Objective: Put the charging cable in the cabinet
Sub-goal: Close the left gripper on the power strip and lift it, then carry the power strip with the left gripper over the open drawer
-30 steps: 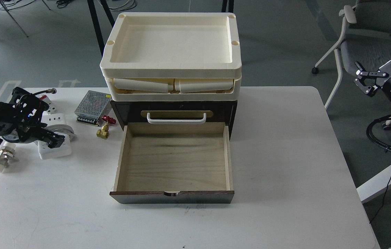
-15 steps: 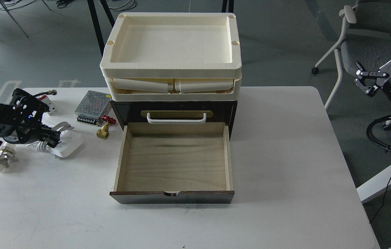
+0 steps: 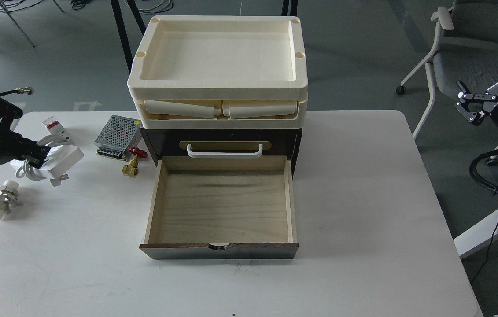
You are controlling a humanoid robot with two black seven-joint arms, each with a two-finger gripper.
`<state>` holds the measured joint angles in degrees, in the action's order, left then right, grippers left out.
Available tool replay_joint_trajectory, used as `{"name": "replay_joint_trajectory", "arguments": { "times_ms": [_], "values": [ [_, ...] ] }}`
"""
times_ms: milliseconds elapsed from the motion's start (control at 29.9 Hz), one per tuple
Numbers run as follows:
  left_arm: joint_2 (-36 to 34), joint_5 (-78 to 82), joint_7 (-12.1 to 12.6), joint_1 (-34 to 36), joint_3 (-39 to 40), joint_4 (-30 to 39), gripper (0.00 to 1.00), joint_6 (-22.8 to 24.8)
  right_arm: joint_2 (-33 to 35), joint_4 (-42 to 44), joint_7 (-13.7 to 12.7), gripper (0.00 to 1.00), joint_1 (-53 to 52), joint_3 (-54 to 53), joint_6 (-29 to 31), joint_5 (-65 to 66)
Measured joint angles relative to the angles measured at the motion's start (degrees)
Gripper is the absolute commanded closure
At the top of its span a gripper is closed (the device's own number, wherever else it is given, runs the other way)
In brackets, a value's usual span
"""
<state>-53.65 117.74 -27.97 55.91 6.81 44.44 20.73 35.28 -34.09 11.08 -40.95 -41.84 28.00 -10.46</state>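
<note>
The charging cable [image 3: 57, 160], a white power strip with its white cord looped around it, hangs tilted above the table at the far left. My left gripper [image 3: 33, 152] is shut on its left end and holds it off the table. The cabinet [image 3: 220, 141] is a dark brown box at the table's middle, with its pale-wood drawer [image 3: 221, 206] pulled out and empty. My right gripper [image 3: 491, 97] is open and empty, off the table at the far right.
Two stacked cream trays [image 3: 218, 75] sit on top of the cabinet. A perforated metal power supply box [image 3: 116, 134], a brass valve with a red handle [image 3: 133, 162], a small white-and-red adapter [image 3: 57, 130] and a white pipe fitting [image 3: 0, 200] lie left of the cabinet. A chair [image 3: 460, 48] stands beyond the right edge.
My left gripper has risen and pulled back to the left with the power strip, lifting it off the table and tilting it. The right arm has barely moved.
</note>
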Motion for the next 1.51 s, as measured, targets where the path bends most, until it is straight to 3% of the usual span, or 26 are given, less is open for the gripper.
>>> {"name": "replay_joint_trajectory", "arguments": {
  "times_ms": [201,334,569,769,970,1171,1505],
  "values": [
    [-20.76,-16.70,-0.04,0.11,2.62,24.14,0.99,3.48,0.02,0.79,0.00,0.00,0.00,-0.36,0.00,0.00],
    [-31.57,-30.65,-0.02,-0.15,2.82,35.05,0.99,3.59,0.23,0.95,0.00,0.00,0.00,-0.44,0.00,0.00],
    [-41.80,-50.65,-0.01,-0.26,2.38,50.68,0.99,3.43,0.21,1.74,0.00,0.00,-0.04,-0.44,0.00,0.00],
    [-38.64,-59.14,-0.02,-0.27,1.76,56.31,0.99,3.32,0.53,2.60,0.00,0.00,-0.01,-0.44,0.00,0.00],
    [-28.25,-61.31,-0.02,-1.17,1.05,56.63,0.99,-0.58,0.58,3.82,0.00,0.00,0.25,-0.44,0.00,0.00],
    [-17.59,-60.90,-0.02,-1.95,-0.21,54.43,0.99,-2.59,0.33,3.86,0.00,0.00,0.52,-0.44,0.00,0.00],
    [-7.30,-55.68,-0.04,-4.82,-0.44,46.57,0.99,-3.62,0.06,4.85,0.03,0.00,0.61,-0.61,0.00,0.00]
  ]
}}
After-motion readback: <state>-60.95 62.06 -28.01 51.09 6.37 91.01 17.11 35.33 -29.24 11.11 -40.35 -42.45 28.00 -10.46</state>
